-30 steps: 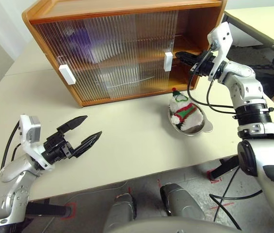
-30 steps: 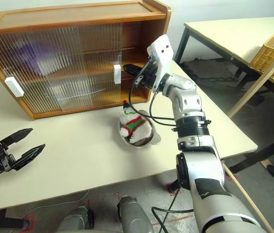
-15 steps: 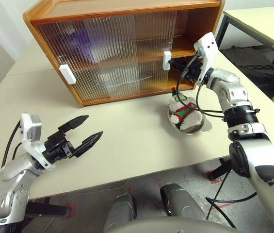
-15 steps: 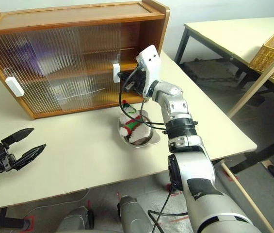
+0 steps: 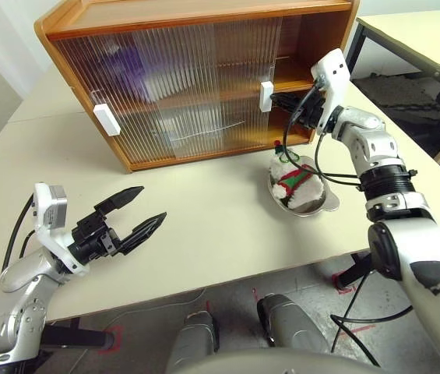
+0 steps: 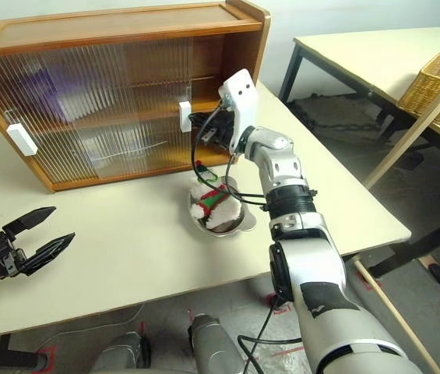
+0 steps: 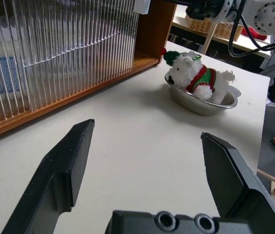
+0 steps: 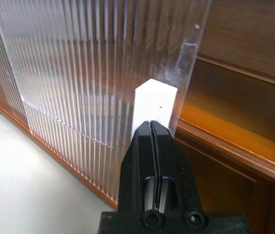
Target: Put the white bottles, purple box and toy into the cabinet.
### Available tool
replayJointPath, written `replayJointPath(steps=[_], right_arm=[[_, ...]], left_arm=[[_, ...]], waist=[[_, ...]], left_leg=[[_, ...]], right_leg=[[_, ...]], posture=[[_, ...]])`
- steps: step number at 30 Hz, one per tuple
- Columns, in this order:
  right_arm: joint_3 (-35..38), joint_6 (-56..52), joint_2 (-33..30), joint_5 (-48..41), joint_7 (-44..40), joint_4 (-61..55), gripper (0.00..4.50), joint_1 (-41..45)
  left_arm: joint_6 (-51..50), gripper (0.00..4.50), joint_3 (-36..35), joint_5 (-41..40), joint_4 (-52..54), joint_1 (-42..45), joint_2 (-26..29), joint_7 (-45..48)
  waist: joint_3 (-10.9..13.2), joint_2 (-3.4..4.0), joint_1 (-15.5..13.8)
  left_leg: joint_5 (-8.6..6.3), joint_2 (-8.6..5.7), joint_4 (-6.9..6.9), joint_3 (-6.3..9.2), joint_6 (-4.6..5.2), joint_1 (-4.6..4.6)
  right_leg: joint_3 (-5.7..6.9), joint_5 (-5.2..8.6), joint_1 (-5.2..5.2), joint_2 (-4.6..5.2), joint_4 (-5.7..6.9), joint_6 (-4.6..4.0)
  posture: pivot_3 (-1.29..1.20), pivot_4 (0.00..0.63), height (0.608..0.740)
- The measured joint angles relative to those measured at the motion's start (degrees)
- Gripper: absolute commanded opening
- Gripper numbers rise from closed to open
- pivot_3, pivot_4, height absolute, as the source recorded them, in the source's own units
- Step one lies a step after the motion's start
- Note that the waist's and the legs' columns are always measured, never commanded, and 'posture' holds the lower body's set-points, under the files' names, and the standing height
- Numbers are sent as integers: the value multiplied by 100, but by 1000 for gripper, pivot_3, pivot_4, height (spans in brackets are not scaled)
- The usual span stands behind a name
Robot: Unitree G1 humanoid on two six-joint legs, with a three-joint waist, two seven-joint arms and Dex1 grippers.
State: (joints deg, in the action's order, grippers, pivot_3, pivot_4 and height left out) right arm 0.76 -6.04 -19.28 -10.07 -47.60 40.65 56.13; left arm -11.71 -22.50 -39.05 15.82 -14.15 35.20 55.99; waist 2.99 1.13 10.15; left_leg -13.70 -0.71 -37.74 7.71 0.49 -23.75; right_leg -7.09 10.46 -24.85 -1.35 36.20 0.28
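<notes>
head views: my right gripper (image 5: 282, 100), fingers pressed together and empty, sits just beside the cabinet (image 5: 204, 15) door's white handle (image 5: 266, 95); the toy (image 5: 291, 175) lies below it in the metal dish (image 5: 325, 204).

right wrist view: handle stands upright, dead ahead of my tips.

left wrist view: my left gripper (image 7: 144, 156), spread wide, is well apart from it.

The left arm is bent low at the robot's left side, its forearm angling forward and inward. Its left claw (image 5: 130, 212) hangs level, pointing forward and to the right, with the two black fingers (image 7: 62, 173) spread wide and nothing between them. The right arm reaches well forward and up, elbow bent, with cables looping below the wrist. Its right claw (image 8: 151, 127) points level, forward and to the left, the two fingers pressed flat together with only a thin seam between them.
</notes>
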Motion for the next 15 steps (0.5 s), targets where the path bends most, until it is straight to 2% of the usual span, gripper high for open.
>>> replayJointPath(steps=[15], right_arm=[[22, -141, -65, -3, 134, -12, 51, -3]], left_arm=[[0, 4500, 10, 4, 0, 17, -1, 5]], waist=[[0, 0, -5]], left_leg=[[-7, 3, 6, 0, -11, -4]], right_leg=[[1, 29, -5, 0, -2, -4]], posture=[[-172, 69, 740]])
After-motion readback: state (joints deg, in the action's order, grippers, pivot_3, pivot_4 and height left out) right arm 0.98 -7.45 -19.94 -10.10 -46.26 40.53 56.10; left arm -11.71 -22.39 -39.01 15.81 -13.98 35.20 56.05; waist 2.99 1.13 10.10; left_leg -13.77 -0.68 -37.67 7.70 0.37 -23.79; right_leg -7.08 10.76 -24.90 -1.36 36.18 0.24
